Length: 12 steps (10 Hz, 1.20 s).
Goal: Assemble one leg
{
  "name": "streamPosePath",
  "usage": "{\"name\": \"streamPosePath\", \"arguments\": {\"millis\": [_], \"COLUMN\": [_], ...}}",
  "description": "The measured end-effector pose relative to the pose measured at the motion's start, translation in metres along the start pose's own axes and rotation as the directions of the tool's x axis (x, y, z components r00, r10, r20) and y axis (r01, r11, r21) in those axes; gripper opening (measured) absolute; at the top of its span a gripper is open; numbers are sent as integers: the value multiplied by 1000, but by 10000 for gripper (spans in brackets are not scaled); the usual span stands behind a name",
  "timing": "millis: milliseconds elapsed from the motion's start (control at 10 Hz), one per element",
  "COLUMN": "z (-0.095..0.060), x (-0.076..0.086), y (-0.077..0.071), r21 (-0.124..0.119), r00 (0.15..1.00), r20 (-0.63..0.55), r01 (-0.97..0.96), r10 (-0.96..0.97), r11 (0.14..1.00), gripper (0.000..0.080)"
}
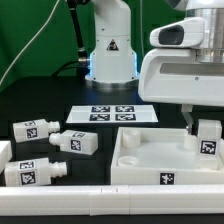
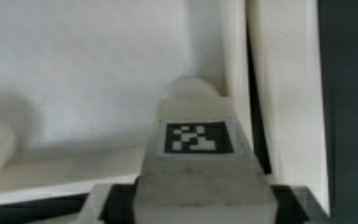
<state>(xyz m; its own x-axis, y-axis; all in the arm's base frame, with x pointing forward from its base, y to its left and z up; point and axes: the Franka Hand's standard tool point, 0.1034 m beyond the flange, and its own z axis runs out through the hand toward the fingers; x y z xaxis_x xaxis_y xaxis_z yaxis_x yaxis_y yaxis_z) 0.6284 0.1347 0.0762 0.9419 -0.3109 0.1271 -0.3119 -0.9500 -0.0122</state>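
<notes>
My gripper is shut on a white leg with a black-and-white tag, holding it upright over the near right corner of the large white tray-like panel. In the wrist view the held leg fills the middle between my dark fingers, its tip close to the panel's raised rim. Three more legs lie on the table at the exterior view's left: one, one and one.
The marker board lies flat behind the panel. The robot base stands at the back. A white bar runs along the front edge. A black cable hangs at the back left.
</notes>
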Motion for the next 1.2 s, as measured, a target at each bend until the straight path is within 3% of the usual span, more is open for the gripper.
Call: {"name": "streamPosePath", "arguments": {"millis": [200, 600, 800, 900, 1000, 1200], "z": [1, 1, 1, -1, -7, -17], "x": [2, 4, 4, 4, 4, 6], "y": [10, 29, 29, 27, 23, 22], "r21": [5, -26, -23, -21, -15, -2], "r00": [983, 898, 872, 873, 875, 873], "r20": [-12, -26, -27, -27, -25, -26], "r01": [-186, -440, -490, -488, -485, -486], "r10": [186, 439, 489, 487, 484, 486], "r11": [983, 898, 872, 873, 875, 874], "gripper": [284, 284, 533, 533, 625, 642]}}
